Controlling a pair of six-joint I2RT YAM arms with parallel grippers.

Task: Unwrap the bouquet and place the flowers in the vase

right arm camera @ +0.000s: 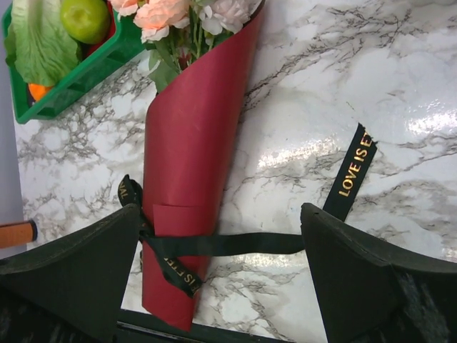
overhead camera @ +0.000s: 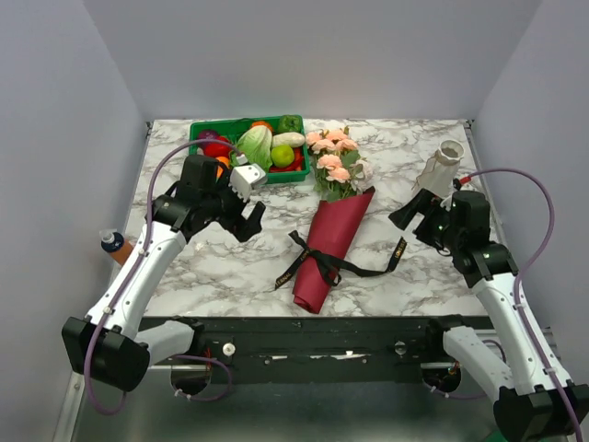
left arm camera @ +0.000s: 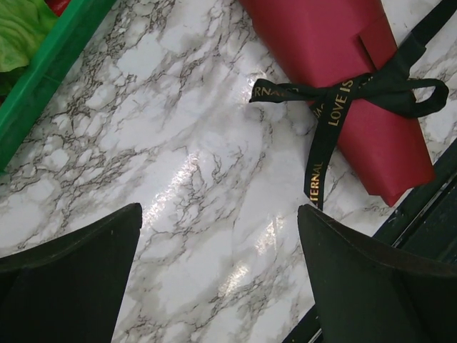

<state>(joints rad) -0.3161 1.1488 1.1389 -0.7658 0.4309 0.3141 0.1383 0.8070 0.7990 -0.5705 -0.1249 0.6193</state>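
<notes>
The bouquet (overhead camera: pixel 329 241) lies mid-table, a dark red paper cone (right arm camera: pixel 189 143) tied near its narrow end with a black ribbon (left arm camera: pixel 357 89) lettered in gold. Its point faces the near edge. Peach-pink flowers (overhead camera: pixel 333 157) with green leaves stick out of the far end (right arm camera: pixel 164 14). The off-white vase (overhead camera: pixel 443 166) stands upright at the back right. My left gripper (overhead camera: pixel 250 219) hovers left of the cone, open and empty over bare marble (left arm camera: pixel 220 214). To the cone's right, my right gripper (overhead camera: pixel 405 214) is open above a ribbon tail (right arm camera: pixel 228 245) and holds nothing.
A green tray (overhead camera: pixel 207 133) of vegetables sits at the back left, its rim showing in both wrist views (left arm camera: pixel 50 64) (right arm camera: pixel 93 68). An orange bottle (overhead camera: pixel 115 247) lies off the table's left edge. The black near edge (left arm camera: pixel 428 214) runs just below the cone's point.
</notes>
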